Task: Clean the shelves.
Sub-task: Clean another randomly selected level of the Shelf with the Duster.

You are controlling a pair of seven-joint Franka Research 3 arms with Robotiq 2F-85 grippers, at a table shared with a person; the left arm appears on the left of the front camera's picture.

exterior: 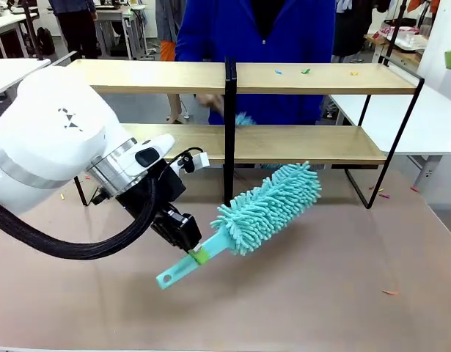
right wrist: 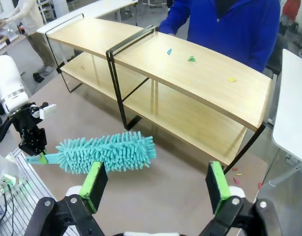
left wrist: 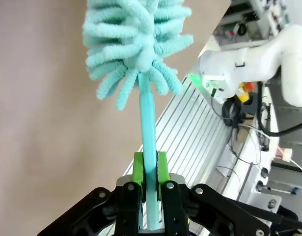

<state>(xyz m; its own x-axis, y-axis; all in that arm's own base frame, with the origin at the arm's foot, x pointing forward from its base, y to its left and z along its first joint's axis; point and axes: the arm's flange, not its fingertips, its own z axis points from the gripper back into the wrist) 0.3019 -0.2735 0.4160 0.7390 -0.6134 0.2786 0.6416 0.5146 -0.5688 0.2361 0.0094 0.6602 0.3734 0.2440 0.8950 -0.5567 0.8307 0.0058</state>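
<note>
Shelves (exterior: 313,79) stand at the far side of the table (exterior: 320,293), with a few small coloured scraps (exterior: 306,71) on the right part of their top board and a person in blue (exterior: 210,29) just behind them. In front of the shelves, near their central post, the left gripper (exterior: 196,254) pinches the handle of a turquoise fluffy duster (exterior: 273,204) between its green pads. The right gripper (right wrist: 155,179) hangs in front of the shelves with fingers spread wide.

You cannot tell what the tiny coloured scraps (exterior: 306,71) on the two-tier light-wood, black-framed shelves (exterior: 159,75) are, the white left arm (exterior: 56,139) hides their lower left end, and the person's hand (exterior: 209,103) between the boards is blurred.
</note>
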